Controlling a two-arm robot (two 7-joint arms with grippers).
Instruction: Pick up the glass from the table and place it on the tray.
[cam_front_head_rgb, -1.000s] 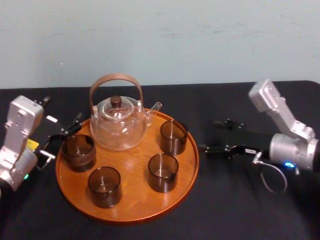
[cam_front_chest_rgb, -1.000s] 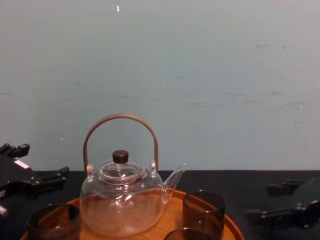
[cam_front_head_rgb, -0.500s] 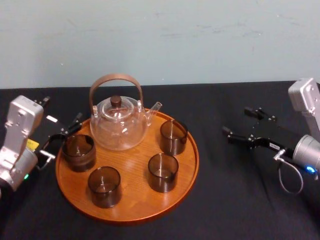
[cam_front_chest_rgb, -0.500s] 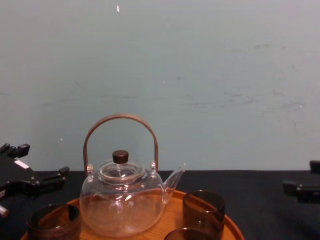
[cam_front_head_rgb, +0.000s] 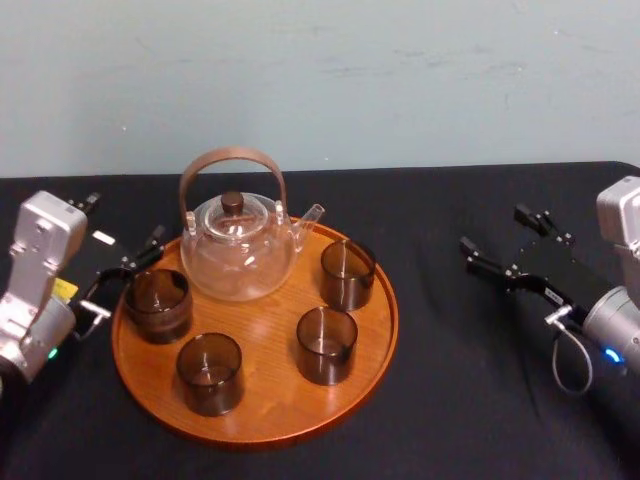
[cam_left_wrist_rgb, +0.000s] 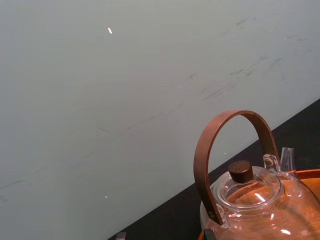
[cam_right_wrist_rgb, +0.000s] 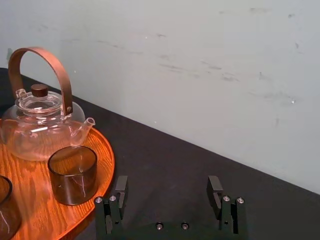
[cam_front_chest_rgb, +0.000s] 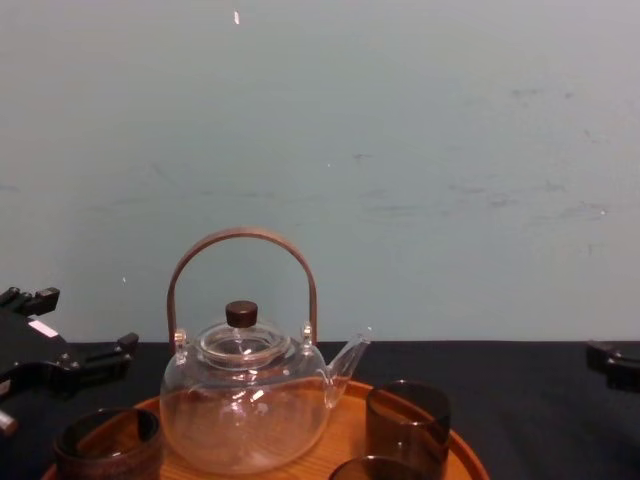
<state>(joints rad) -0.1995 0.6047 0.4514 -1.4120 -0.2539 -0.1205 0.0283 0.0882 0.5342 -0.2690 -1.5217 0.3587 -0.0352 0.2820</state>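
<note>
I've got the bench (cam_front_head_rgb: 440, 400) in black cloth, with the tray (cam_front_head_rgb: 265, 330) left of centre. The teapot (cam_front_head_rgb: 238, 250) stands upright on the tray's back part, its spout pointing toward the bench's right edge. All four dark glasses stand upright on the tray, apart from each other:
- back-right glass (cam_front_head_rgb: 347, 274), just beside the spout
- front-right glass (cam_front_head_rgb: 326, 345)
- front-left glass (cam_front_head_rgb: 209, 373)
- left glass (cam_front_head_rgb: 158, 305), by the rim

The left claw (cam_front_head_rgb: 120, 225) hovers just off the tray's left rim, near the left glass — I read the jaws as spread wide, holding nothing. The right claw (cam_front_head_rgb: 492, 227) is over bare cloth toward the right edge, well apart from the tray — jaws wide open, empty.
</note>
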